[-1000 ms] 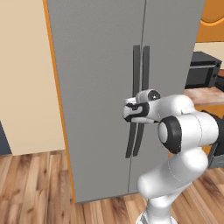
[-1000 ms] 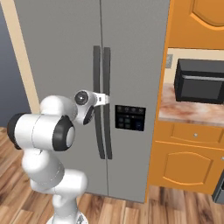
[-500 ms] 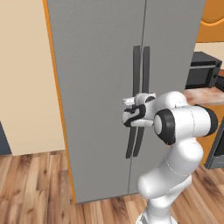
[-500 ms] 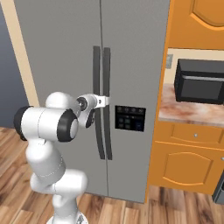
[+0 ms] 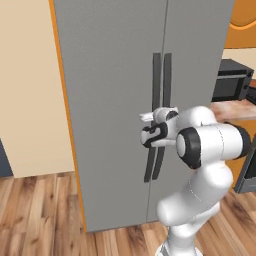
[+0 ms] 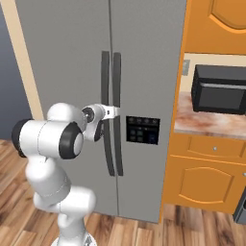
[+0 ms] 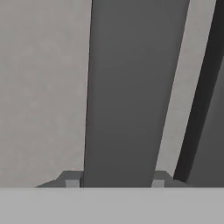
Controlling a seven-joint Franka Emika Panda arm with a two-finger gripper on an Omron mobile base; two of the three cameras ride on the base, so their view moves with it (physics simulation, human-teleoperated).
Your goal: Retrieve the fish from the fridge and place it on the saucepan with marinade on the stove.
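The tall grey fridge (image 5: 115, 75) (image 6: 62, 48) stands with both doors shut, so the fish is hidden. My gripper (image 5: 150, 131) (image 6: 106, 115) (image 7: 116, 180) is at mid height on the left dark bar handle (image 5: 156, 75) (image 6: 104, 72) (image 7: 131, 87). In the hand view the two fingertips (image 7: 72, 179) sit tight against either side of that handle, shut on it. The second handle (image 7: 201, 96) runs close beside it. The saucepan is out of view and only the stove's edge shows.
A black microwave (image 5: 230, 85) (image 6: 218, 89) sits on a speckled counter (image 6: 206, 122) right of the fridge, over orange cabinets (image 6: 206, 178). A dark dispenser panel (image 6: 141, 129) is set in the right door. Wooden floor (image 5: 40, 210) and a beige wall (image 5: 30, 100) lie to the left.
The jaws have closed in from wide apart onto the left handle. The arm's elbow has shifted slightly; the hand stays at the handle.
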